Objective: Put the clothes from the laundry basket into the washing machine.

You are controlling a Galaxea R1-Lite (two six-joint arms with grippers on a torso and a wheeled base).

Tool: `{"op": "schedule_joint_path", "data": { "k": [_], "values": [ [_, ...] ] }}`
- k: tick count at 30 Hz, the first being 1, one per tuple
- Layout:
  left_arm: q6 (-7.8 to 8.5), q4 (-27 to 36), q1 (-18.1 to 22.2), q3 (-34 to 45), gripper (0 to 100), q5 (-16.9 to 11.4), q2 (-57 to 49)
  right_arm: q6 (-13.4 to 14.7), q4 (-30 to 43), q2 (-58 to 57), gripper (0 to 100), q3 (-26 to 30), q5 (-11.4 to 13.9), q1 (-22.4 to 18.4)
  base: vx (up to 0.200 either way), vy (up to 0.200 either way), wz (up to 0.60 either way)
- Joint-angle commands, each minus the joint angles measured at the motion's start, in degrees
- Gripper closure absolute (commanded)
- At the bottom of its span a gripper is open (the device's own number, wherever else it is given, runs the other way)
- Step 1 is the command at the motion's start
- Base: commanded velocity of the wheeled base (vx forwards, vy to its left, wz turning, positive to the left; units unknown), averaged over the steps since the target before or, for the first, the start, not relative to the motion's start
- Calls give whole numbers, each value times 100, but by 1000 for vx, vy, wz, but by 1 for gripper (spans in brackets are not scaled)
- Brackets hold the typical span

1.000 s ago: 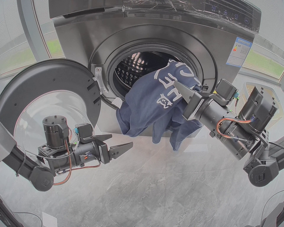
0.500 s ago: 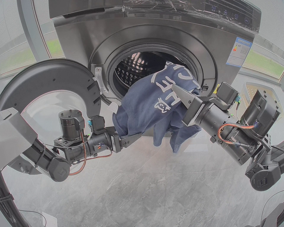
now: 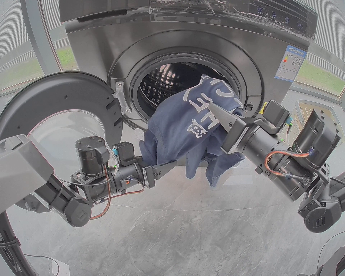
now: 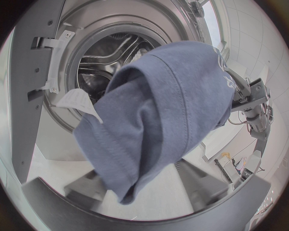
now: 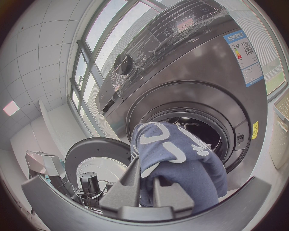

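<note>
1 blue shirt hangs at the mouth of the washing machine, clamped in the right gripper; the left gripper, fingers spread, sits under its hem.

- No wording can be read for certain.
- The washing machine carries an energy label above and right of its door opening. It shows coloured bars and a square code, with print too small to read.
- The control panel above the door opening has faint lit symbols.
- A yellow sticker just right of the door opening is illegible.
- The shirt hanging from the door opening bears white letters broken by folds and a small white figure. Its care tag is blurred.
</note>
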Motion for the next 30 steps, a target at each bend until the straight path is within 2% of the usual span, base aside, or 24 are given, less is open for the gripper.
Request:
{"op": "schedule_joint_path", "data": {
  "k": [1, 9, 16, 21, 22, 30],
  "values": [
    [1, -32, -67, 160, 100, 1, -76, 2, -3, 12, 100, 6, 7, -16, 0, 0, 0],
    [-8, -612, -252, 740, 100, 10, -366, 10, -3, 39, 100, 59, 7, -7, 0, 0, 0],
    [-26, -1034, -533, 1592, 100, 98, -1078, 10, -65, 188, 100, 481, 60, -51, 0, 0, 0],
    [-35, -1262, -762, 2076, 100, 318, -1517, 2, -425, 381, 100, 859, 104, -25, 0, 0, 0],
    [-35, -1298, -797, 2111, 100, 362, -1570, 2, -478, 434, 0, 912, 112, -7, 0, 0, 0],
    [-26, -1676, -815, 1865, 100, 749, -1570, -42, -566, 777, 0, 1360, 95, 2, 0, 0, 0]
  ]
}}
